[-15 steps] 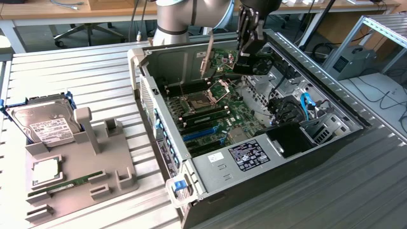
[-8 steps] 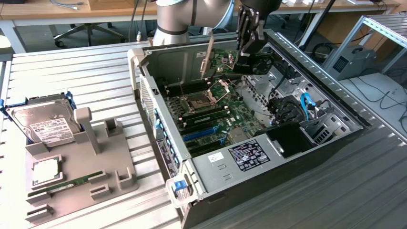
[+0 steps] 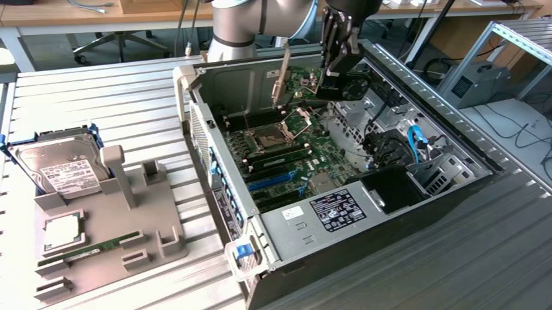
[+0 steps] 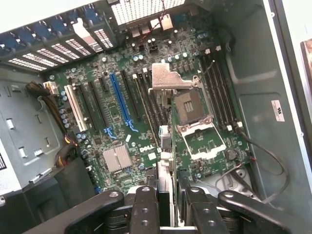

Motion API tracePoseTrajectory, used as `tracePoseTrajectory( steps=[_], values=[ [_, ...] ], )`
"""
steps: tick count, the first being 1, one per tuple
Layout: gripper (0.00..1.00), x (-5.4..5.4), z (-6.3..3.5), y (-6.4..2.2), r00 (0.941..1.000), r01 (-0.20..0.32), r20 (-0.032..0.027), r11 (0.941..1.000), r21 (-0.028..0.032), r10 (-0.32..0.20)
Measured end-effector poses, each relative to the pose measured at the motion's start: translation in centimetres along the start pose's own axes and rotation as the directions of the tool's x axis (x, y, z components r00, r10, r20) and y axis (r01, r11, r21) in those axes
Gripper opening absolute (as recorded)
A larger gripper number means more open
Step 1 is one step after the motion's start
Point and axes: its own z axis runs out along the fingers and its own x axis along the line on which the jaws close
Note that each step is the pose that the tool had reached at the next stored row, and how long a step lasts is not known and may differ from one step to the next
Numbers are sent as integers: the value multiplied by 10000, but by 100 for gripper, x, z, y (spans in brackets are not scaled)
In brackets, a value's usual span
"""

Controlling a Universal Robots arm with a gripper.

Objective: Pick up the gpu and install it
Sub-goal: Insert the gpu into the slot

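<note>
1. The gpu [image 4: 165, 178] is seen edge-on between the fingers of the pincer [image 4: 168, 195], hanging down from it. The pincer is pinching the card on both flat sides.
2. Done: judged from this, the pick-up is complete. The card is off the counter [image 3: 103, 103] and held over the open computer case [image 3: 258, 223], with the motherboard [image 4: 92, 146] directly beneath the pincer.
3. Not done: the card is clear of the board and not seated. The long blue slot [image 4: 119, 102] below and to one side of the pincer holds nothing, and the neighbouring slots look empty as well. Installation is outstanding.
4. Count, task items: one gpu, one pincer.
5. Count, inside the case: one motherboard and one processor socket [image 4: 195, 122], its silver cover raised, near the card's lower edge.
6. Count, outside the case, well apart from the pincer: one grey holding tray [image 3: 129, 226] on the counter, bearing one hard drive [image 3: 61, 168], one RAM stick [image 3: 90, 248] and one square processor chip [image 3: 62, 232].
</note>
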Motion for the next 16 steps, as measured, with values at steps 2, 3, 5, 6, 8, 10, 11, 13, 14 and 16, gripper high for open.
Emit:
tracePoseTrajectory(
  steps=[2,3,5,6,8,10,11,13,14,16],
  values=[
    [27,0,0,0,10000,52,0,10000,-1,-52],
    [27,0,0,0,10000,75,1,10000,-2,-75],
    [27,0,0,0,9999,122,2,9999,-3,-122],
    [27,0,0,0,9999,148,2,9999,-4,-148],
    [27,0,0,0,9998,197,3,9998,-6,-197],
    [27,0,0,0,9997,263,4,9997,-7,-263],
    [27,0,0,0,9996,285,4,9996,-8,-285],
    [27,0,0,0,9994,349,5,9994,-9,-349],
    [27,0,0,0,9993,385,6,9993,-11,-385],
    [27,0,0,0,9990,441,6,9990,-12,-441]
  ],
)
